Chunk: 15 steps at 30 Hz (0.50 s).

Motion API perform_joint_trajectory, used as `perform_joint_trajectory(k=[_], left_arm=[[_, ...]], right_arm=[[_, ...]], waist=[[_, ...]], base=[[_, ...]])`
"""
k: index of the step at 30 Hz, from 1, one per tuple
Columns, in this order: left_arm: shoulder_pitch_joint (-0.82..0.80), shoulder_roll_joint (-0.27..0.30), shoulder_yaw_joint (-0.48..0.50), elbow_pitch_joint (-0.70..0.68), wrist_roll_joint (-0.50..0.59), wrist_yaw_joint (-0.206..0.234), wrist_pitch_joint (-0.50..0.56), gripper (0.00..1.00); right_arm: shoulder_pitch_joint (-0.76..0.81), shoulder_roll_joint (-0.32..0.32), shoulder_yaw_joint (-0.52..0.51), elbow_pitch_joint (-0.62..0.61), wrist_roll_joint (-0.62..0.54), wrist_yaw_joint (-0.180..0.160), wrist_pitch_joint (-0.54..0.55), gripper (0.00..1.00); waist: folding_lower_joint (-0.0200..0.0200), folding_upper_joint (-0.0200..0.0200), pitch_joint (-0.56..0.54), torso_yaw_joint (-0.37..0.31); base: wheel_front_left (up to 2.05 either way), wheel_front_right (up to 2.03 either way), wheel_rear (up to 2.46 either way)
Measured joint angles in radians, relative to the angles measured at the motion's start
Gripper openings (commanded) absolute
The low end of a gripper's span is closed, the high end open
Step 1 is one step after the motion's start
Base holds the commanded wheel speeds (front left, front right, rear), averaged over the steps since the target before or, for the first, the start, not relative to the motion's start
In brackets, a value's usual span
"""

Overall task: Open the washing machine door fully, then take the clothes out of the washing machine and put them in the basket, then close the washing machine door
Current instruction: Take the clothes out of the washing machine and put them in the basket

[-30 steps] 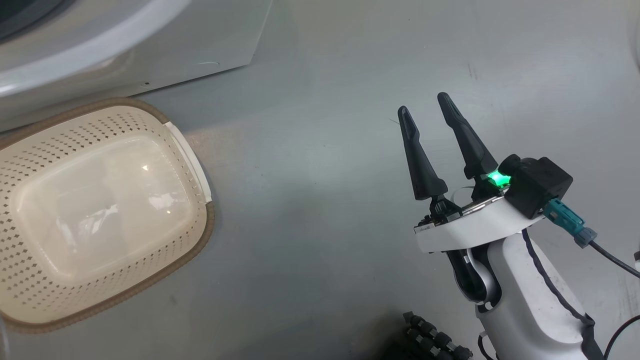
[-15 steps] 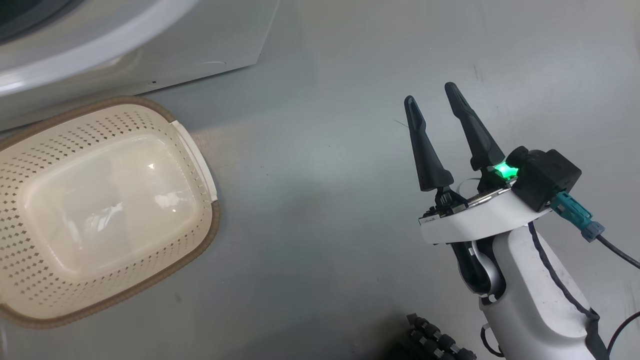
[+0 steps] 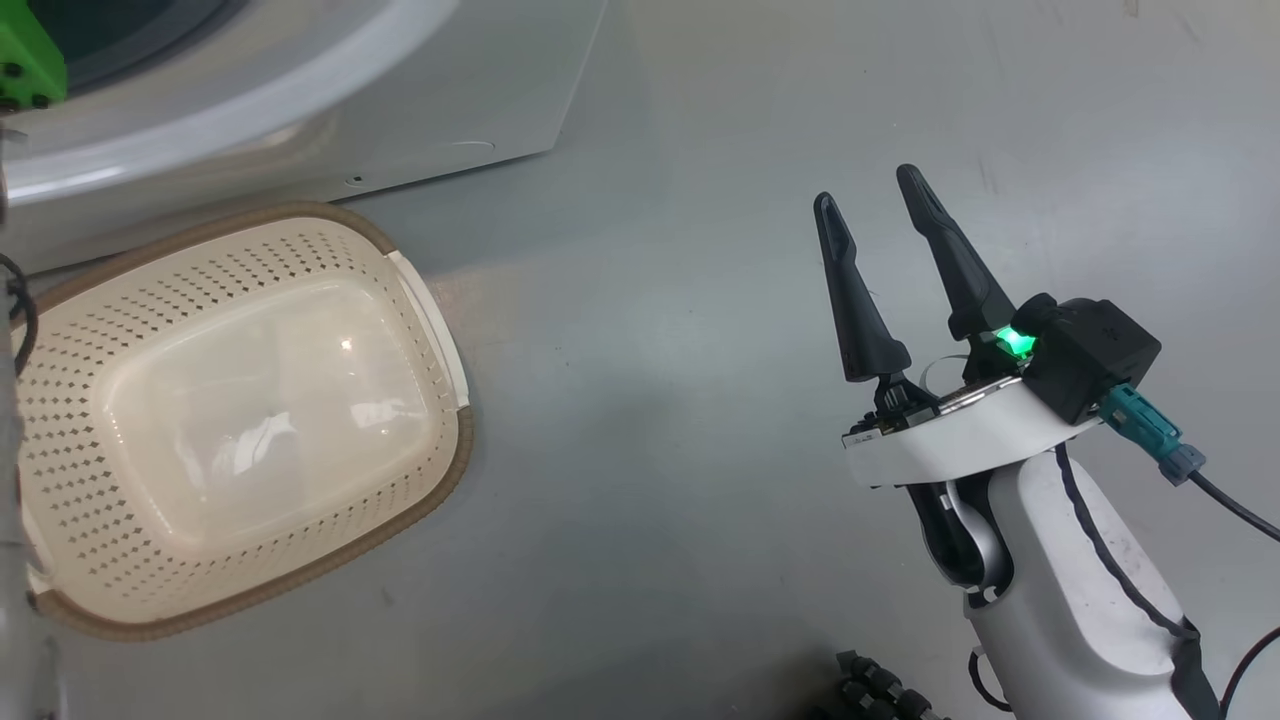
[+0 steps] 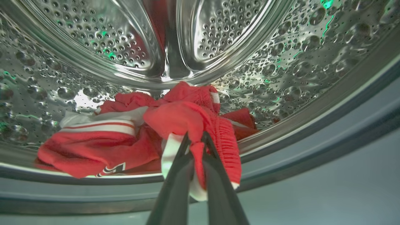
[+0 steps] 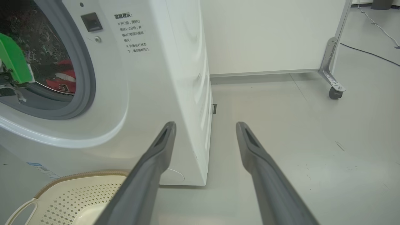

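Left gripper (image 4: pixel 195 139) pinches the clothes (image 4: pixel 103 150) at the near lip of the drum (image 4: pixel 281 78). Right gripper (image 3: pixel 868 190) hangs spread over open floor (image 3: pixel 650 400), right of the basket (image 3: pixel 420 440).

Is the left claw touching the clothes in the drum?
Touching. The left wrist view shows the left claw shut on a fold of the clothes, with red fabric pinched between its two fingers.

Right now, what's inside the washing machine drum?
Red clothes with white stripes lie on the steel drum floor; the left gripper has its fingers shut on one fold. Anything beneath the pile is covered.
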Motion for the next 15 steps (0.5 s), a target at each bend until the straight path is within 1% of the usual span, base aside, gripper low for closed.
perform_joint_trajectory(k=[5, 10, 11, 15], left_arm=[[0.049, -0.022, -0.006, -0.036, 0.009, 0.0, -0.081, 0.0], [0.139, -0.055, -0.02, -0.049, 0.011, 0.003, -0.137, 0.0], [0.157, -0.06, -0.026, -0.054, 0.015, 0.011, -0.151, 0.0], [0.21, -0.082, -0.035, -0.081, 0.027, 0.019, -0.194, 0.0]], right_arm=[[0.001, 0.0, -0.011, 0.002, -0.013, 0.0, 0.0, 1.0], [0.003, 0.0, -0.019, 0.009, -0.03, 0.0, 0.0, 1.0], [0.005, 0.0, -0.023, 0.009, -0.034, 0.0, 0.0, 1.0], [0.016, -0.001, -0.04, 0.016, -0.05, 0.0, 0.0, 1.0]], waist=[[0.0, 0.0, -0.019, 0.015], [0.0, 0.0, -0.042, 0.032], [0.0, 0.0, -0.047, 0.036], [0.0, 0.0, -0.066, 0.055]], base=[[0.0, 0.0, 0.0], [0.0, 0.0, 0.0], [0.0, 0.0, 0.0], [0.0, 0.0, 0.0]])
